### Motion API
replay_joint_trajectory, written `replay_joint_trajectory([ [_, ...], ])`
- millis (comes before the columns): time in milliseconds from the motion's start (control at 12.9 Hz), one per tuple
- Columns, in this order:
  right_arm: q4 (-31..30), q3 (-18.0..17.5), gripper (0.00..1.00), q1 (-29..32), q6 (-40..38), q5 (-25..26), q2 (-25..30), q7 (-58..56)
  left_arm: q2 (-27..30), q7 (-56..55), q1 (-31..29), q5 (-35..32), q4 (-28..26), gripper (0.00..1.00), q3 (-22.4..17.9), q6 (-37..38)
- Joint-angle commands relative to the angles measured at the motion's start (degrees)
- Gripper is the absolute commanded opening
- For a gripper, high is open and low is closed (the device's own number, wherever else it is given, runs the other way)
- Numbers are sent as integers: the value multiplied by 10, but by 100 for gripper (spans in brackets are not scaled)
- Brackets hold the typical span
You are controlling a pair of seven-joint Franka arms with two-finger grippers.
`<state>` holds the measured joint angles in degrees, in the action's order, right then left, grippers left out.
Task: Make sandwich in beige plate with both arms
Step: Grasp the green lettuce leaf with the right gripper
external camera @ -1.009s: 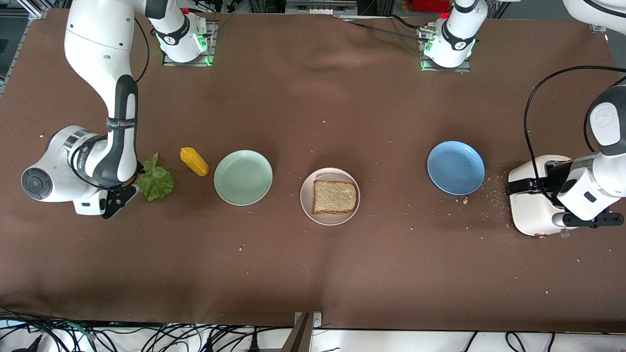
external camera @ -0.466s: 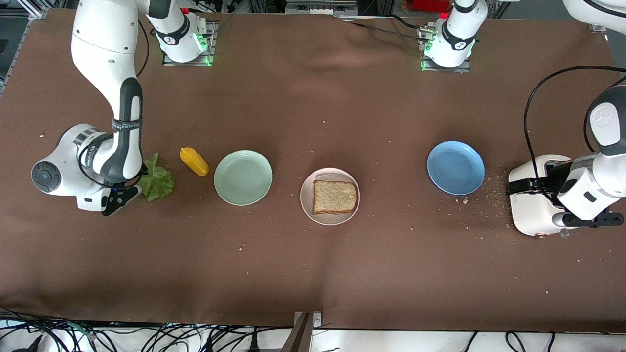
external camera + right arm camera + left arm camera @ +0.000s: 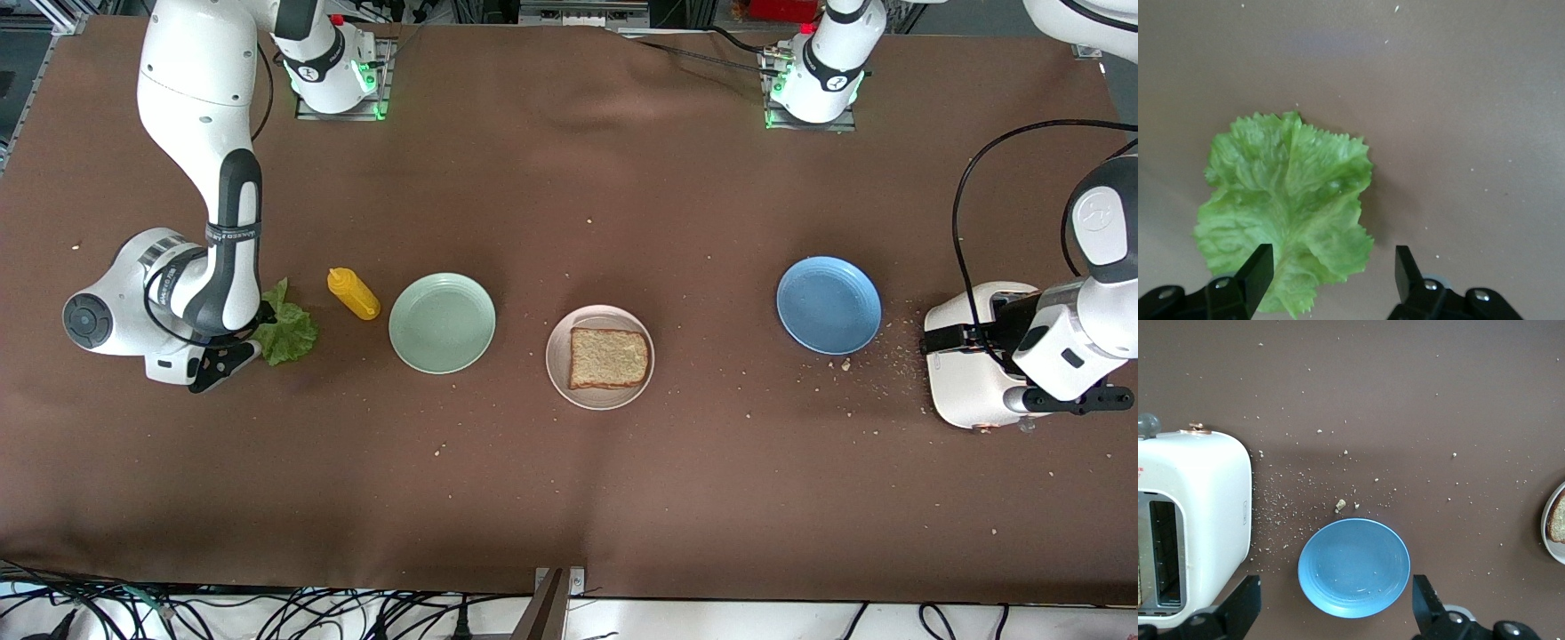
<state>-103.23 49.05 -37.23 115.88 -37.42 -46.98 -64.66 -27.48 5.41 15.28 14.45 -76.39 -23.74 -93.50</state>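
The beige plate (image 3: 600,393) sits mid-table with one slice of brown bread (image 3: 608,357) lying on it; its rim (image 3: 1549,535) also shows in the left wrist view. A crinkled green lettuce leaf (image 3: 288,331) (image 3: 1285,210) lies flat on the cloth toward the right arm's end. My right gripper (image 3: 233,357) (image 3: 1333,273) is low over the leaf's edge, open, with one fingertip (image 3: 1261,267) over the leaf and the other over bare cloth. My left gripper (image 3: 951,339) (image 3: 1335,607) waits open over the white toaster (image 3: 969,382), holding nothing.
A yellow mustard bottle (image 3: 354,293) lies beside the lettuce. Between it and the beige plate is a mint-green plate (image 3: 442,322). A blue plate (image 3: 829,305) (image 3: 1354,567) lies between the beige plate and the toaster (image 3: 1195,520). Crumbs are scattered round the toaster.
My right arm has shifted toward the lettuce, covering more of the leaf's edge, and its fingers have narrowed a little. The left arm has not moved.
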Motion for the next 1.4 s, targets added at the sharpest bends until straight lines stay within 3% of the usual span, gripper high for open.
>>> replay_joint_trajectory([
  [0,-7,-1,82,-4,17,-19,-6,5,6,9,1,-13,-5,100,2,3],
  [78,-7,-4,78,-4,17,-19,-7,5,7,9,1,-13,-5,100,2,3],
  [155,-7,-5,68,-2,17,-19,-8,5,7,9,1,-13,-5,100,2,3],
  [310,-6,-9,41,-2,18,-19,-15,5,6,9,1,-13,-5,100,2,3],
  [388,-6,-9,17,-3,18,-19,-15,6,6,9,1,-13,-5,100,2,3],
  [466,-6,-9,0,-2,18,-19,-15,7,7,9,2,-13,-5,100,2,3],
  [853,11,1,0,-5,7,-10,-10,5,6,9,1,-13,-5,100,2,3],
  [1319,85,85,0,-36,-120,20,-9,9,7,9,2,-13,-5,100,2,3],
])
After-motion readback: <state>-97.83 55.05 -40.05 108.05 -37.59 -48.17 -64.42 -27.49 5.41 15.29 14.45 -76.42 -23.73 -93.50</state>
